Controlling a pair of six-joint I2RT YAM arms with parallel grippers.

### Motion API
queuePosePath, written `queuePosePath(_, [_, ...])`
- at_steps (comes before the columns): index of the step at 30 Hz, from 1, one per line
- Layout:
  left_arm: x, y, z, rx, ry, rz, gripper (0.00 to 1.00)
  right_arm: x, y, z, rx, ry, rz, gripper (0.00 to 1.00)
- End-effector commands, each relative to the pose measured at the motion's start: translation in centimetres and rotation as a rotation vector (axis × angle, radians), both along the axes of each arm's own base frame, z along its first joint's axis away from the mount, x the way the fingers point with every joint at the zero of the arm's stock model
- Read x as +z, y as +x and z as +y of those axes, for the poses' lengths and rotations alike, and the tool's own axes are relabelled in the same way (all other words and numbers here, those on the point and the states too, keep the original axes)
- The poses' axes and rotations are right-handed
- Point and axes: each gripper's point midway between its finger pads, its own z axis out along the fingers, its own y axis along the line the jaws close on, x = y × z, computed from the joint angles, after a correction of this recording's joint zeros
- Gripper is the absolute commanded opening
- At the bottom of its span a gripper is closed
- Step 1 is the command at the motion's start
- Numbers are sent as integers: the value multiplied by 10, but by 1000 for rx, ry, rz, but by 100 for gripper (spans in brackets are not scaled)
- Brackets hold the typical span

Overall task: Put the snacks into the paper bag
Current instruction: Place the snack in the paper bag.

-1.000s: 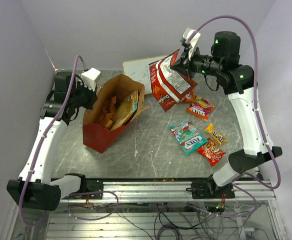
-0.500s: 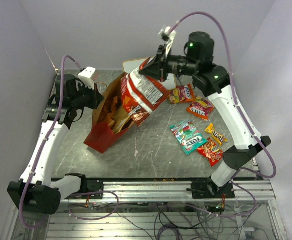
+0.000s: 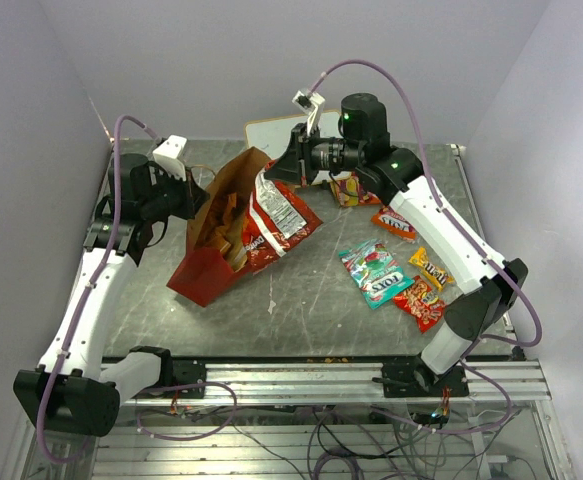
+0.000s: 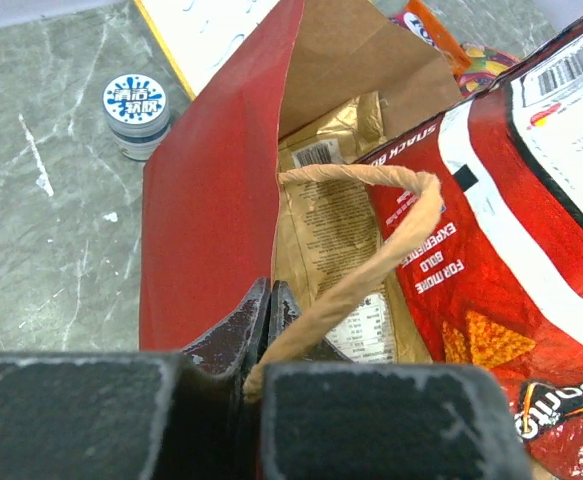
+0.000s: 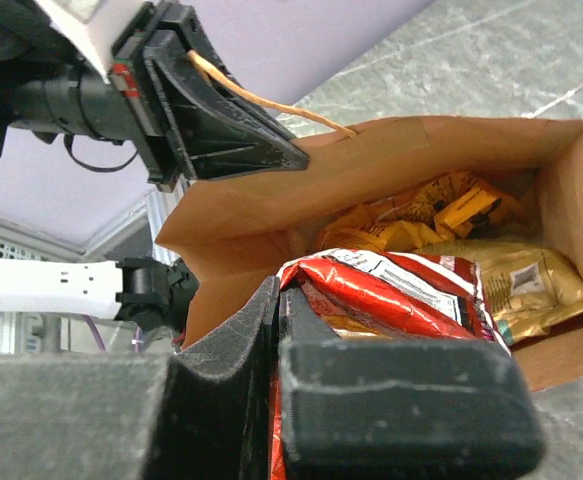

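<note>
The red paper bag (image 3: 203, 272) lies tilted on the table, mouth open toward the back right, with gold and orange packets inside (image 5: 471, 215). My left gripper (image 3: 193, 188) is shut on the bag's left rim (image 4: 211, 250) beside the twisted paper handle (image 4: 361, 270). My right gripper (image 3: 289, 168) is shut on the top edge of the long red chip bag (image 3: 276, 222), which hangs half into the bag's mouth (image 5: 401, 290). Several small packets lie on the table at the right: teal (image 3: 375, 272), yellow (image 3: 431, 268), red (image 3: 421, 303) and orange (image 3: 395, 223).
A white board (image 3: 271, 135) lies at the back, behind the bag. A small round tin (image 4: 135, 106) stands on the table left of the bag in the left wrist view. Another packet (image 3: 349, 188) lies under my right arm. Purple walls close in on three sides.
My right arm has swung left and down with the chip bag, from above the loose packets to the bag's mouth. My left gripper has kept hold of the bag, which tilted more.
</note>
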Motion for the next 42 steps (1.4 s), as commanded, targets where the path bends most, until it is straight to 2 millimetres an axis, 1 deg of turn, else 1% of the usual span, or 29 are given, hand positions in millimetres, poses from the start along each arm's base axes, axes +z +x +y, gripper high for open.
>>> queuePosePath(1, [16,-7,-15,-99,-29,-83,7,22,12,2,-68,74,-6,0])
queuePosePath(3, [14,-9,-18,-119,-28,-83,7,21,23,3,-106,67,1,0])
queuePosePath(6, [12,-11,-19,-135,-28,-88,7,25,37,5,-151,72,11,0])
queuePosePath(8, [12,-11,-21,-146,-28,-94,7,28,43,7,-163,81,19,0])
queuePosePath(9, [13,-12,-21,-149,-30,-97,7,26,47,8,-171,82,32,0])
queuePosePath(14, [12,-12,-22,-159,-26,-104,7,37,54,6,-138,149,84,0])
queuePosePath(16, [12,-12,-22,-160,-28,-101,7,37,58,3,-155,150,86,0])
queuePosePath(19, [14,-12,-22,-158,-32,-103,7,26,59,4,-178,153,128,0])
queuePosePath(24, [15,-10,-21,-146,-37,-101,7,-1,59,13,-216,127,209,0])
queuePosePath(28, [18,-7,-20,-132,-38,-103,7,-23,49,25,-230,88,254,0])
queuePosePath(30, [19,-6,-21,-133,-43,-102,7,-31,42,35,-221,82,273,0])
queuePosePath(33, [18,-6,-21,-134,-48,-99,7,-36,39,45,-209,79,278,0])
queuePosePath(39, [18,-7,-20,-125,-45,-101,7,-38,37,54,-207,88,327,0])
queuePosePath(42, [19,-8,-19,-122,-42,-106,7,-49,40,55,-221,78,343,0])
